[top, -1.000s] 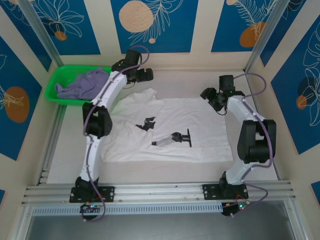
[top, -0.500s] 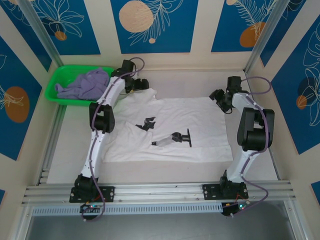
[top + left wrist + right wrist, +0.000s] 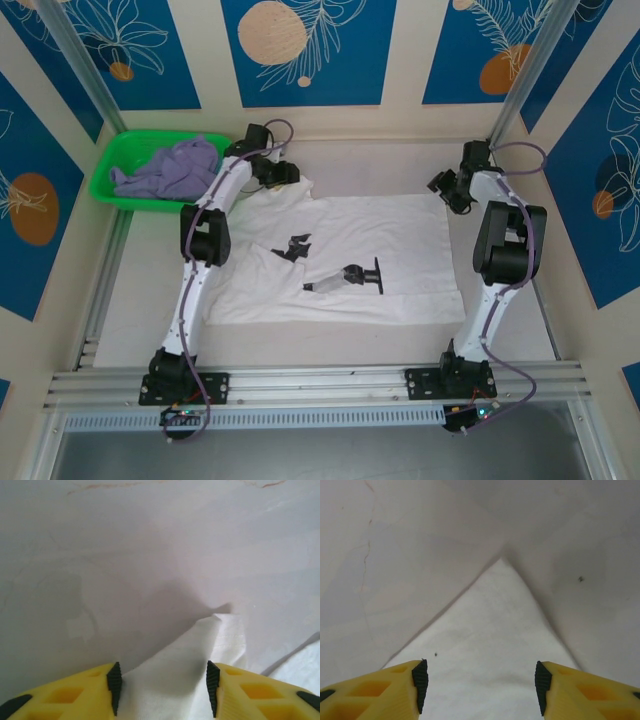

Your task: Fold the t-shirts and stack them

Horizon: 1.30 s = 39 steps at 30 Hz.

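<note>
Shirt: the white short-sleeved cloth t-shirt [image 3: 400, 240] is lying flat on the pale counter [image 3: 380, 165]
Left end effector [image 3: 164, 682]: released; I am straddling its far left tip
Right end effector [image 3: 481, 680]: released; I am straddling its far right corner
Care: I am aiming both pinches deep; shallow bites may slip

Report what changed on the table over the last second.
The left pincer drew back to the far-left corner of the white cloth t-shirt with the black chest print. The right pincer swung outward to its far-right corner. Both are open, each straddling a cloth corner; nothing is gripped yet. The shirt lies spread as before, and the lavender cloth t-shirt stays in the green plastic basket.
</note>
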Each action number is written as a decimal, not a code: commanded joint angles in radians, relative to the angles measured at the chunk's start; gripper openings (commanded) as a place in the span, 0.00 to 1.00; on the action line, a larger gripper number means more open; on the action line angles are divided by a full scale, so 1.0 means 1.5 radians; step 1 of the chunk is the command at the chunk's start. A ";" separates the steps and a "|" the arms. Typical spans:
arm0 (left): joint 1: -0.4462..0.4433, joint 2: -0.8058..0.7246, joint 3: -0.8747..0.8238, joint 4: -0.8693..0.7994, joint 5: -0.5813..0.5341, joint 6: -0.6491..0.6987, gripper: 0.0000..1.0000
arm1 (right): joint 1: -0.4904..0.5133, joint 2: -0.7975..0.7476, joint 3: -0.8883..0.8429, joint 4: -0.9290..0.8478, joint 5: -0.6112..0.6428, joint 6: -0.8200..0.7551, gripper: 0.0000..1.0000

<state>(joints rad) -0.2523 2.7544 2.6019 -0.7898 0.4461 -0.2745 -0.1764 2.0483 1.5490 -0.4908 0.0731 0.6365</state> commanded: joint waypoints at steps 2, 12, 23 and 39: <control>0.002 -0.023 -0.034 0.025 0.021 0.025 0.40 | -0.016 0.056 0.093 -0.092 0.057 -0.034 0.59; -0.005 -0.072 -0.120 0.085 0.021 0.059 0.21 | -0.010 0.173 0.221 -0.142 0.021 -0.094 0.50; -0.019 -0.099 -0.161 0.104 0.000 0.088 0.18 | -0.003 0.209 0.248 -0.128 0.014 -0.122 0.45; -0.054 -0.291 -0.458 0.291 -0.161 0.116 0.02 | 0.017 0.223 0.259 -0.130 0.005 -0.156 0.02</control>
<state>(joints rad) -0.3103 2.4344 2.0087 -0.4622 0.3130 -0.1204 -0.1738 2.3764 1.9507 -0.6739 0.1154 0.4286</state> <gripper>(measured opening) 0.048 0.066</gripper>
